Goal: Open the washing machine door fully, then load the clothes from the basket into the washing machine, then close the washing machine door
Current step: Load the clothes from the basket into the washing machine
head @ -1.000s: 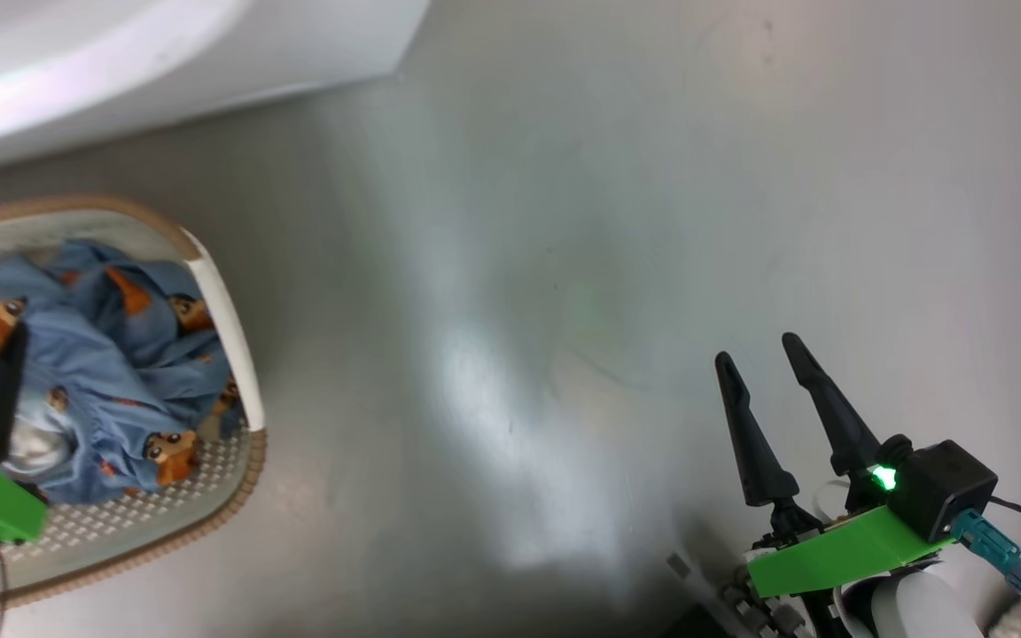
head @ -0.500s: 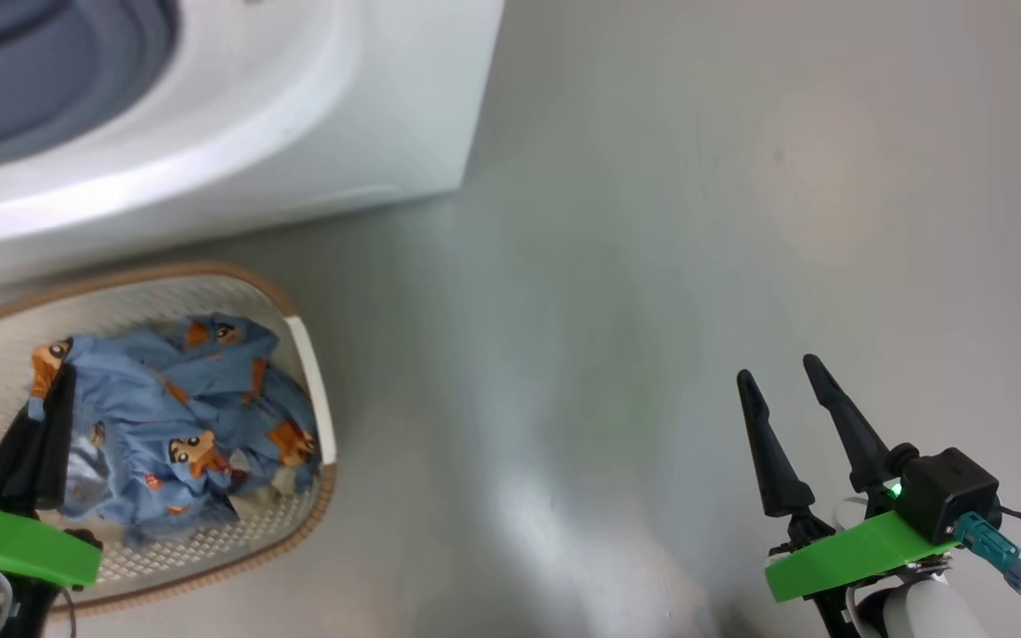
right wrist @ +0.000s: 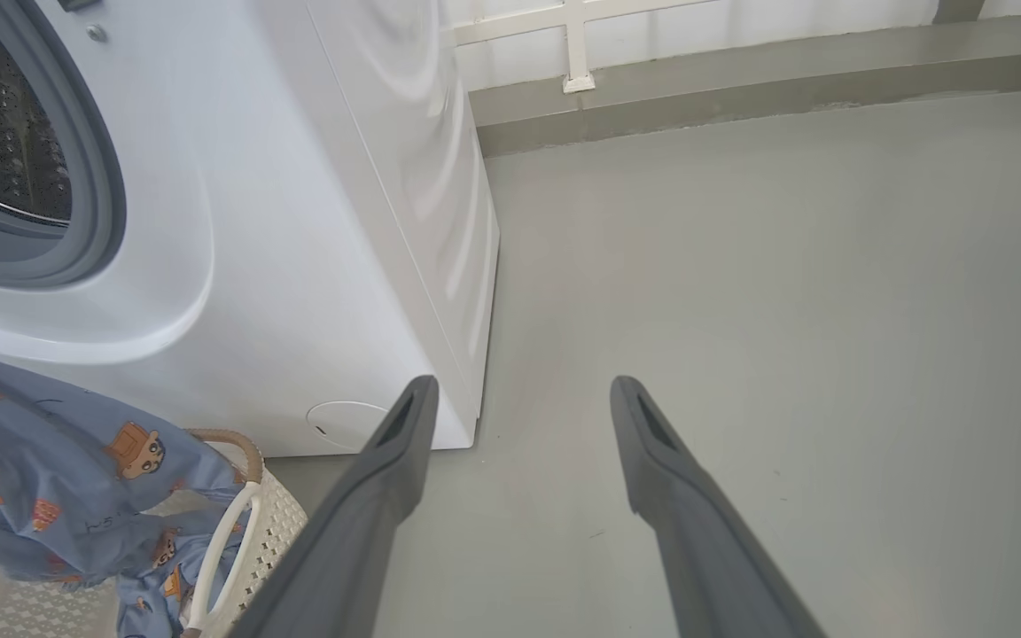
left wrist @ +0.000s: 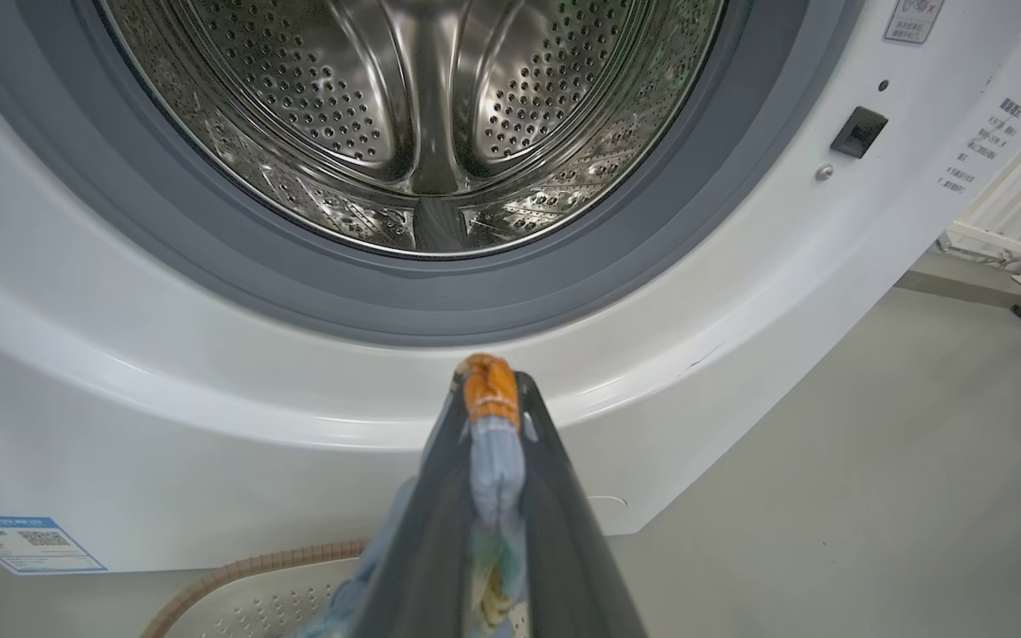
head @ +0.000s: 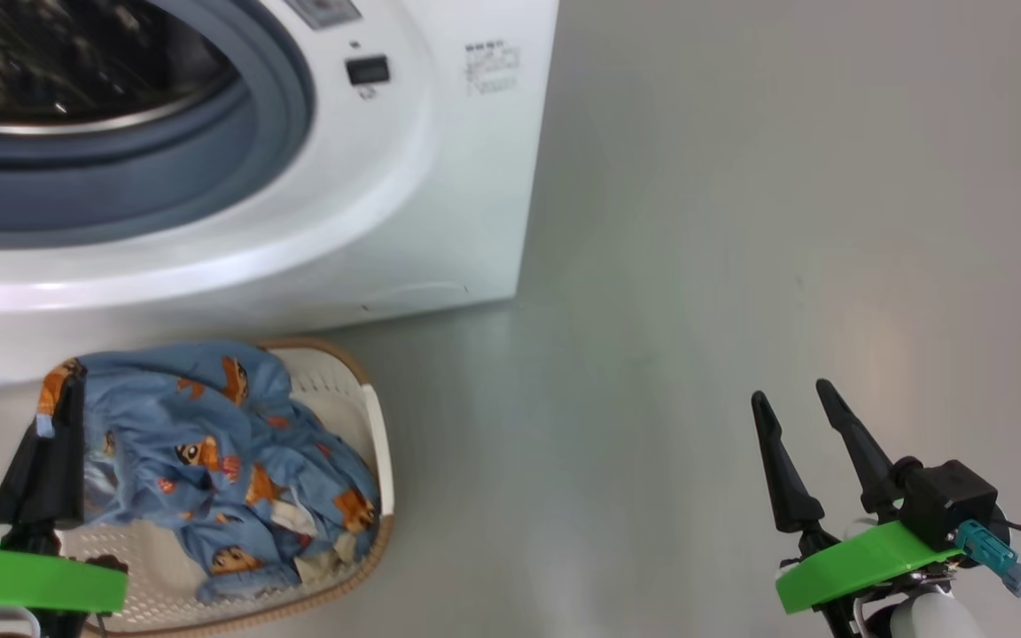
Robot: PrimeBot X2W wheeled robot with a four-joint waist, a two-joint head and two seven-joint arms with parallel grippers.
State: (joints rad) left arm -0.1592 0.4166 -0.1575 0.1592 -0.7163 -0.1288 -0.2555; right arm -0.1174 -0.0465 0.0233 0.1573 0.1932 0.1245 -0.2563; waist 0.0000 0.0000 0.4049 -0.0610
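The washing machine (head: 440, 177) stands at the upper left with its grey gasket (head: 209, 177) and steel drum (left wrist: 422, 115) exposed; its door is out of view. Below it sits the basket (head: 384, 461), with the blue printed clothes (head: 209, 443) heaped in it. My left gripper (head: 67, 381) is shut on a fold of these clothes (left wrist: 493, 443), held up in front of the machine's lower front panel, beneath the opening. An orange patch of cloth pokes out at the fingertips. My right gripper (head: 790, 394) hangs open over bare floor at the lower right, holding nothing.
Grey floor (head: 741, 221) stretches to the right of the machine. A wall base with a white rail (right wrist: 577, 44) runs behind it. The machine's front carries a dark latch socket (head: 367, 69) and a small blue label (left wrist: 23, 542) low down.
The head camera has tilted up, bringing the machine's opening into view. The blue garment in my left gripper has risen from inside the basket toward the machine. The right gripper stays open.
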